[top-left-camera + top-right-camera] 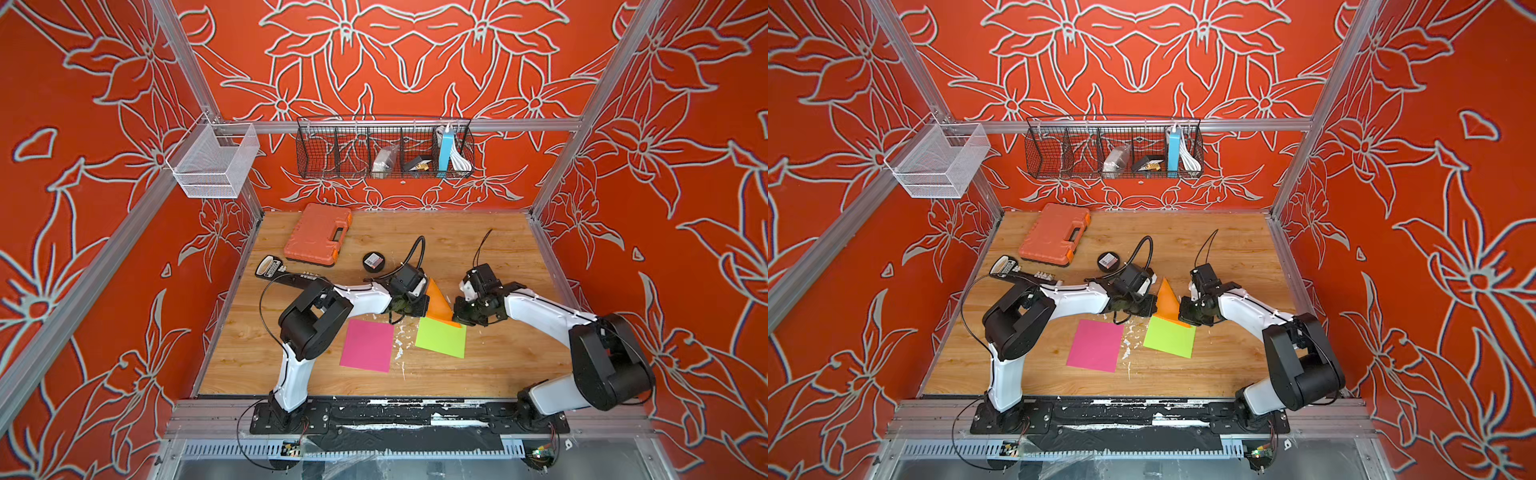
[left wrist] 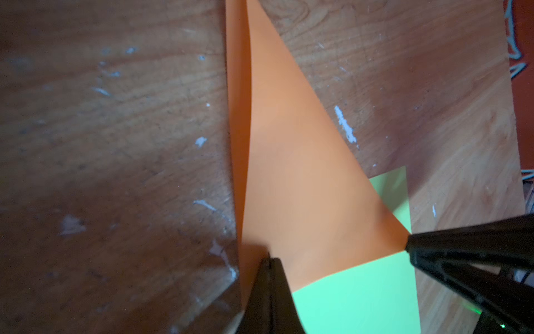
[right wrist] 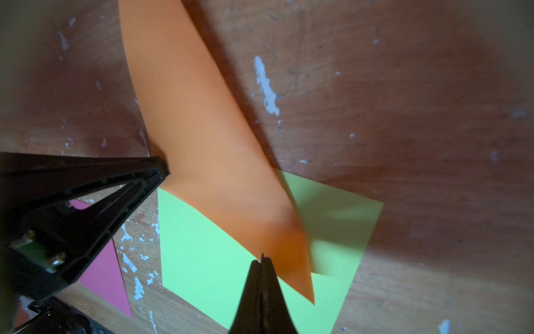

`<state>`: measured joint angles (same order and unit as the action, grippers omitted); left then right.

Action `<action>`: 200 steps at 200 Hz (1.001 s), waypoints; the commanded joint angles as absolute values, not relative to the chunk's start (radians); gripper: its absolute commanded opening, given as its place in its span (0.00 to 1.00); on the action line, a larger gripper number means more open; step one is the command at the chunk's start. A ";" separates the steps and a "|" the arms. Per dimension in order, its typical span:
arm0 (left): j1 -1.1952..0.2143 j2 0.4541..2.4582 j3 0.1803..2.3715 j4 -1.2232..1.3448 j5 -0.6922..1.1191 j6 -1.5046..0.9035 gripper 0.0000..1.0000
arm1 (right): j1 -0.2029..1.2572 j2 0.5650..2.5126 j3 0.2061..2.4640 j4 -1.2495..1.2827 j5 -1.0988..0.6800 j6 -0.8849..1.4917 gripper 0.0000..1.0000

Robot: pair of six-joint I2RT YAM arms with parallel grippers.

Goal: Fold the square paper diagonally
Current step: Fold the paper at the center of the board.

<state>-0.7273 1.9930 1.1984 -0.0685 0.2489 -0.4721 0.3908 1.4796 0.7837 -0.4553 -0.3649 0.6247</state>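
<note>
The orange square paper (image 1: 438, 301) (image 1: 1168, 299) is folded over into a triangle and held off the wooden table between both arms. In the left wrist view its two layers (image 2: 289, 173) run away from my left gripper (image 2: 268, 257) (image 1: 424, 309), which is shut on one corner. My right gripper (image 3: 262, 258) (image 1: 457, 319) is shut on the paper's (image 3: 202, 130) opposite lower edge. That end hangs over a green paper (image 1: 442, 338) (image 3: 202, 245) lying flat below.
A pink paper (image 1: 368, 345) lies flat to the left of the green one, with white scuffs between them. An orange tool case (image 1: 318, 235), a round black tin (image 1: 373, 262) and a black device (image 1: 270, 266) sit at the back left. A wire basket (image 1: 384, 147) hangs on the back wall.
</note>
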 commanded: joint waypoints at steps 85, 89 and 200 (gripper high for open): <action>-0.723 2.034 1.196 -0.144 0.222 -0.465 0.00 | 0.394 1.620 0.830 -0.514 -0.299 0.611 0.00; -0.723 2.034 1.197 -0.145 0.219 -0.462 0.00 | 0.392 1.619 0.829 -0.523 -0.290 0.606 0.00; -0.722 2.034 1.204 -0.163 0.206 -0.455 0.00 | 0.345 1.620 0.829 -0.626 -0.208 0.502 0.00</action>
